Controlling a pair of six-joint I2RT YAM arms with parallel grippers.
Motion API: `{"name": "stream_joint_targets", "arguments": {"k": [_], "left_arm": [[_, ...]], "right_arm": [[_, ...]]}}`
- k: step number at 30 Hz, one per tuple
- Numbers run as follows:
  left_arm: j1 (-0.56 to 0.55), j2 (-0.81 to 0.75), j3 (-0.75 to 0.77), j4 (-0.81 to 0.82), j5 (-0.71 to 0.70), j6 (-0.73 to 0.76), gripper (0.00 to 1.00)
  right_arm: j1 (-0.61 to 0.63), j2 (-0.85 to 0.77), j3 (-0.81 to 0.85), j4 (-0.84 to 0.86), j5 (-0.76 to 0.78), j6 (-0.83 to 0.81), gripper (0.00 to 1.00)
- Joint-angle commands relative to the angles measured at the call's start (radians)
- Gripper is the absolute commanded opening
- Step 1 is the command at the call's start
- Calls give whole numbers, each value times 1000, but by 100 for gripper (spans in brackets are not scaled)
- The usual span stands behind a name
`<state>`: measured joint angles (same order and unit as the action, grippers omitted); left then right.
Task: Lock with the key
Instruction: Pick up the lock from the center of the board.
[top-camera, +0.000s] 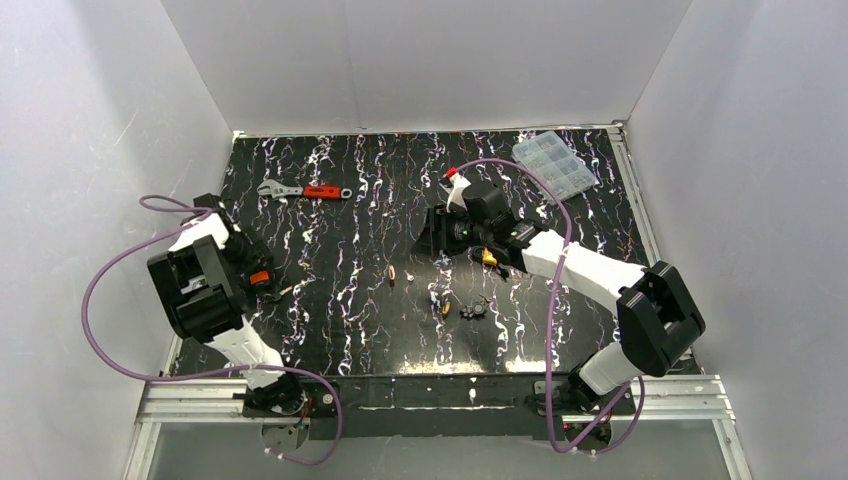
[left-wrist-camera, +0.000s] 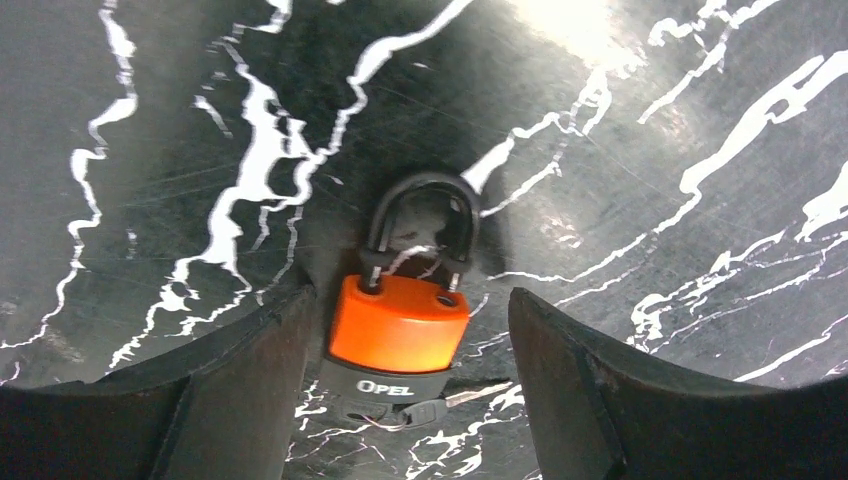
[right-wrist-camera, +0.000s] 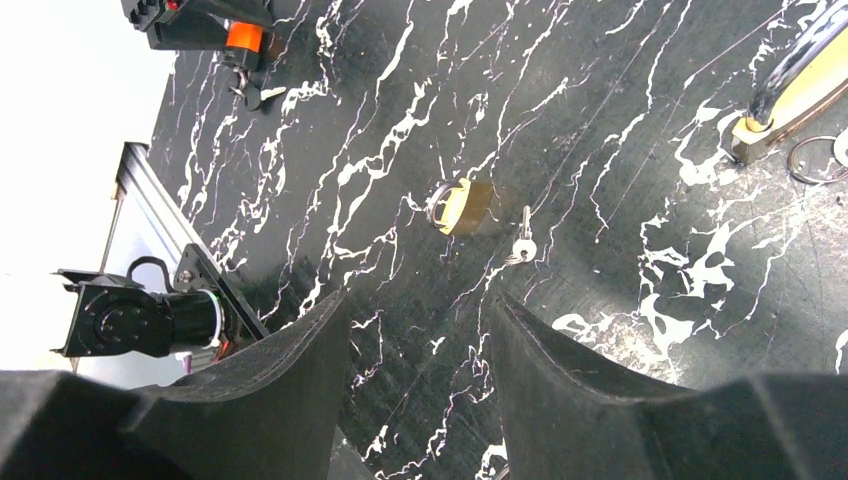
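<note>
You have three padlocks in view: the lock (right-wrist-camera: 462, 207), small and brass; a larger brass padlock (right-wrist-camera: 795, 100), cut off at the edge of the right wrist view; and an orange-capped padlock (left-wrist-camera: 400, 325). The keys include the key (right-wrist-camera: 522, 243), loose and silvery, and a second key (left-wrist-camera: 468, 397) at the orange-capped padlock's base. There is one wrench (top-camera: 305, 191) and one clear box (top-camera: 555, 163).

The lock lies on its side mid-table. Its long axis runs shackle to body, with the shackle end toward the left arm's side. The key lies just beside the lock's body end, roughly crosswise to it.

Your left gripper (left-wrist-camera: 410, 305), well left of the lock, stands spread astride the orange-capped padlock, its right finger clear of it. Your right gripper (right-wrist-camera: 418, 300), near the lock, is spread with nothing between its fingers. The wrench lies beyond the lock, to the left.
</note>
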<state>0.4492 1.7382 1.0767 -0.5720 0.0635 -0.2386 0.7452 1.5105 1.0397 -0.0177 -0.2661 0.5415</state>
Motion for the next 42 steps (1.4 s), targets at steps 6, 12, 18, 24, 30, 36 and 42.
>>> {"name": "stream_joint_targets", "arguments": {"k": [6, 12, 18, 24, 30, 36, 42], "left_arm": [[-105, 27, 18, -60, -30, 13, 62], [-120, 24, 33, -73, -28, -1, 43], [-172, -28, 48, -123, 1, -87, 18], [-190, -193, 51, -186, 106, -257, 0], [-264, -457, 36, -210, 193, -460, 0], [-429, -648, 38, -176, 208, -690, 0], [-689, -754, 35, -45, 148, -923, 0]], "right_arm": [[-11, -36, -10, 42, -9, -20, 60], [-12, -35, -9, 39, -9, -21, 60], [-12, -32, 6, 32, -21, -20, 60], [-12, -46, 28, 19, -34, 2, 59], [16, -104, 29, 26, 19, 55, 60], [100, -163, 32, 81, 142, 54, 60], [181, -239, -1, 185, 289, 35, 62]]}}
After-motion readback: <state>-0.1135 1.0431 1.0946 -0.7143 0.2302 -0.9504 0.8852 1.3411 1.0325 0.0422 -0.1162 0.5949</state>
